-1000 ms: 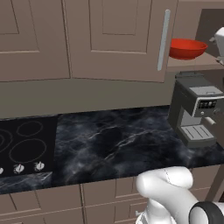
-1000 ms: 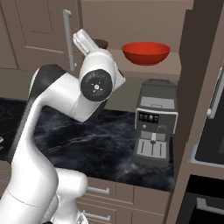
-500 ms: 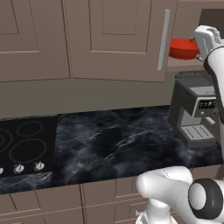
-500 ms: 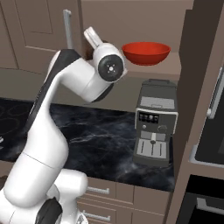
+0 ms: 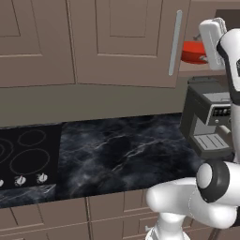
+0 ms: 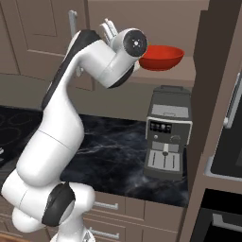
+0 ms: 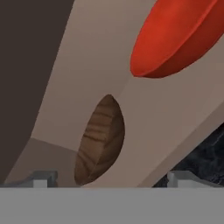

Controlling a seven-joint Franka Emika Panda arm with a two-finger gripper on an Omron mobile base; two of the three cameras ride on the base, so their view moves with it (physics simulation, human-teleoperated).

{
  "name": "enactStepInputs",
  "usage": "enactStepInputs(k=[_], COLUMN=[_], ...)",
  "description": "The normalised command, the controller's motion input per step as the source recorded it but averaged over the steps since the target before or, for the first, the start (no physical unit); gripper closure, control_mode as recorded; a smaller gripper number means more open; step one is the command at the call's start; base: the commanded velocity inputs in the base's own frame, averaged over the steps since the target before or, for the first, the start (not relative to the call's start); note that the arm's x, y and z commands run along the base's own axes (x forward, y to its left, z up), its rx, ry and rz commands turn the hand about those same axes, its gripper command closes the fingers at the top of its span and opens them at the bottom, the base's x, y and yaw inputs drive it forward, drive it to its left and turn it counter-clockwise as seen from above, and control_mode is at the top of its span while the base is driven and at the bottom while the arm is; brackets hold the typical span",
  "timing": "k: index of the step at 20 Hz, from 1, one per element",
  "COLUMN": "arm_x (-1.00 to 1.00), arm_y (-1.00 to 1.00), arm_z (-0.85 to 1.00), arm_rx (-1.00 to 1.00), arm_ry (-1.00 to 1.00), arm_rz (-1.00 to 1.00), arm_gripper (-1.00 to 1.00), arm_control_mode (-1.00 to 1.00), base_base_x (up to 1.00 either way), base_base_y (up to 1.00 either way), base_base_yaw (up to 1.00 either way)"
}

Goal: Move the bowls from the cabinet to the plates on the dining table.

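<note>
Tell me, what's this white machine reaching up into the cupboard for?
The white robot arm has its gripper raised to the open shelf of the cabinet, jaws wide open and holding nothing. Two bowls sit on that shelf: a red bowl and a brown wooden bowl. In the hand view the wooden bowl lies closest to the fingers, the red one farther along. Below stand a coffee machine and a black marble counter. Neither bowl has been picked up yet.

**Kitchen bkgd: dark marble, taupe units**

Black white-veined marble counter (image 5: 126,154) runs L–R, black cooktop (image 5: 26,159) w/ knobs set in at left. Grey coffee machine (image 6: 168,137) stands on counter at right. Drawer fronts (image 6: 113,208) w/ horizontal silver handles below. Taupe wall strip behind counter. Light flat, even.
</note>
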Motion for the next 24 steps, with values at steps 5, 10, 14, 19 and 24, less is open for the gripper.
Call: enactStepInputs(k=[5, 10, 14, 19, 24], arm_x=[0.21, 0.14, 0.24, 0.20, 0.14], arm_y=[0.12, 0.23, 0.25, 0.23, 0.19], arm_z=[-0.17, -0.31, -0.20, 0.00, 0.00], arm_rx=[0.15, 0.11, 0.07, 0.04, 0.03], arm_ry=[0.05, -0.01, -0.04, -0.05, -0.02], arm_rz=[0.12, 0.06, 0.01, 0.02, 0.02], arm_gripper=[-1.00, -1.00, -1.00, -1.00, -1.00], arm_control_mode=[-1.00, -1.00, -1.00, -1.00, -1.00], base_base_x=[0.00, 0.00, 0.00, 0.00, 0.00], base_base_y=[0.00, 0.00, 0.00, 0.00, 0.00], base_base_yaw=[0.00, 0.00, 0.00, 0.00, 0.00])
